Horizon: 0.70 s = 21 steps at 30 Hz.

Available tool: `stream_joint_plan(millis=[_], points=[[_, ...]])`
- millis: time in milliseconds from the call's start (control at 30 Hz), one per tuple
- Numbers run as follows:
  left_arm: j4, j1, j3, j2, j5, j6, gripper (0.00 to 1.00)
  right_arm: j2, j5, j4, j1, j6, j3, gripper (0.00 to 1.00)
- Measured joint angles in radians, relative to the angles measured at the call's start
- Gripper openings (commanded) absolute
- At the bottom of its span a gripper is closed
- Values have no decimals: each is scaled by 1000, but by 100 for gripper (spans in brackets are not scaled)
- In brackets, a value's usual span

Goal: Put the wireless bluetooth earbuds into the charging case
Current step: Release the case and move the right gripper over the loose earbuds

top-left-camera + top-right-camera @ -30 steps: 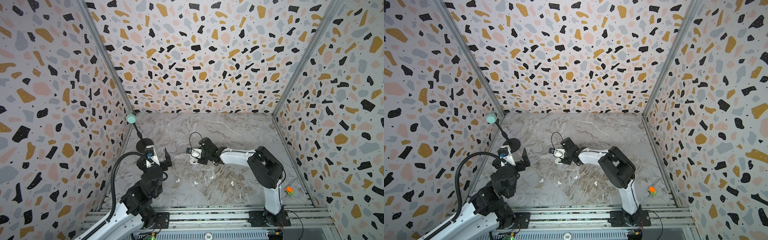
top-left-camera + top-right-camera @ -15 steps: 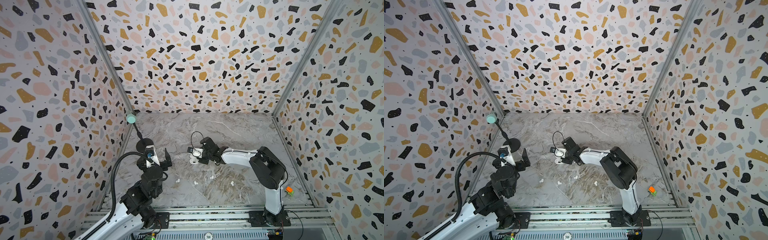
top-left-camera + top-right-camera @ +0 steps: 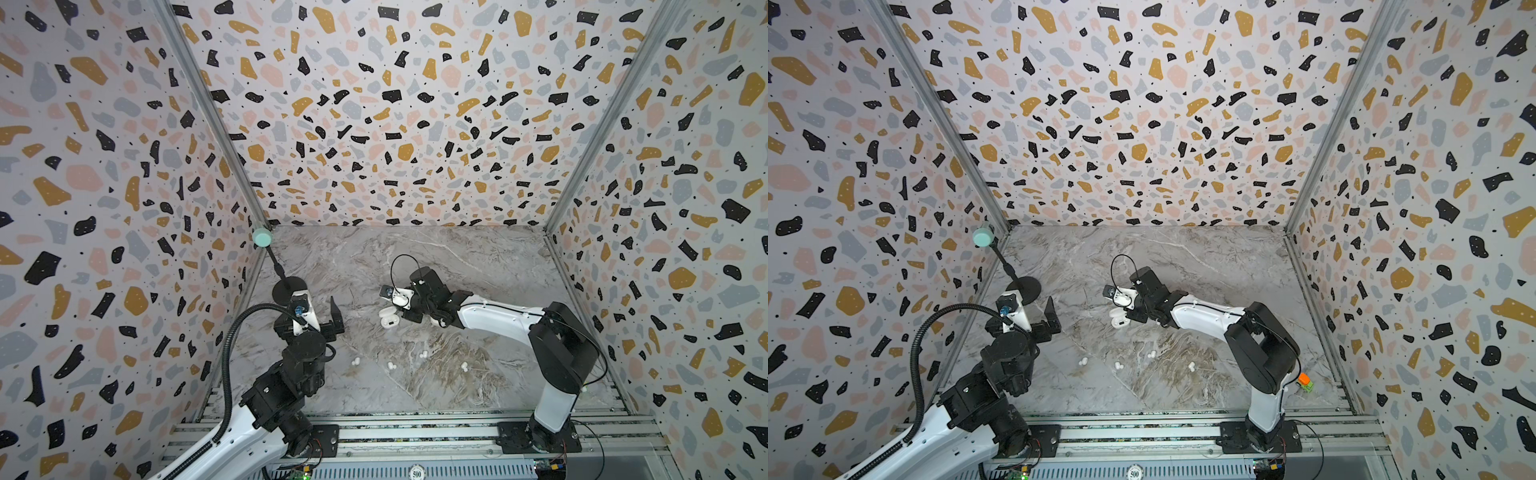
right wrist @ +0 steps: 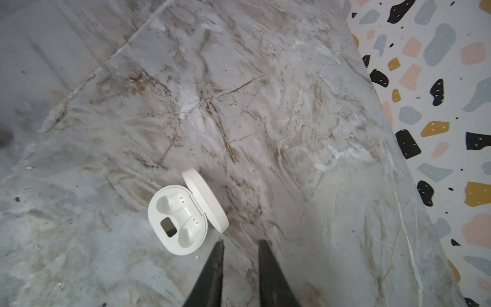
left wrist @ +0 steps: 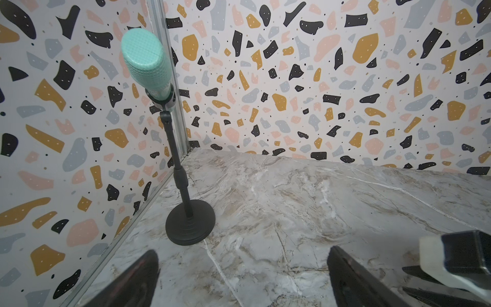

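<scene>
Right end effector (image 4: 240,242): jaws are seen narrowly parted, nothing is held between them. The fingertips are held above the worktop, clear of the charging case (image 4: 177,220).

The charging case (image 3: 390,320) is found near the middle of the worktop (image 3: 457,266), in both top views under the right wrist (image 3: 1119,319). The lid is hinged open, both sockets are seen empty, and a small dark window is visible between them.

Wireless bluetooth earbuds: all four are seen loose on the worktop, spread in a rough row between the case and the near rail, well apart from the case and from both end effectors (image 3: 355,361) (image 3: 391,365) (image 3: 424,354) (image 3: 464,366). The same four are shown in a top view (image 3: 1119,365).

Left end effector (image 5: 239,255): jaws are spread wide, nothing is gripped; it is held above the worktop at the left side, pointed toward the teal microphone (image 5: 144,58) on its black stand (image 5: 190,226) in the left back corner.
</scene>
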Motion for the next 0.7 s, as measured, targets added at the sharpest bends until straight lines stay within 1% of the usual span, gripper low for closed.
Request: stream_joint_plan(millis=[133, 167, 200, 233, 267, 367, 400, 533, 700], points=[[0, 3, 0, -2, 6, 0, 100, -84, 10, 13, 22, 32, -51, 27], [0, 4, 0, -2, 8, 0, 100, -103, 16, 22, 29, 43, -63, 49], [0, 4, 0, -3, 11, 0, 100, -124, 26, 34, 36, 59, -77, 74], [0, 4, 0, -3, 17, 0, 100, -143, 33, 44, 41, 72, -90, 80], [0, 5, 0, -4, 21, 0, 100, -163, 45, 54, 47, 84, -102, 83], [0, 5, 0, -14, 30, -2, 100, -219, 83, 82, 68, 127, -137, 88], [0, 6, 0, -20, 31, -2, 100, -239, 97, 90, 76, 143, -150, 100], [0, 9, 0, -40, 34, -13, 100, -311, 165, 94, 117, 222, -186, 99], [-42, 9, 19, -42, 24, -48, 100, -375, 264, 31, 216, 357, -188, 99]])
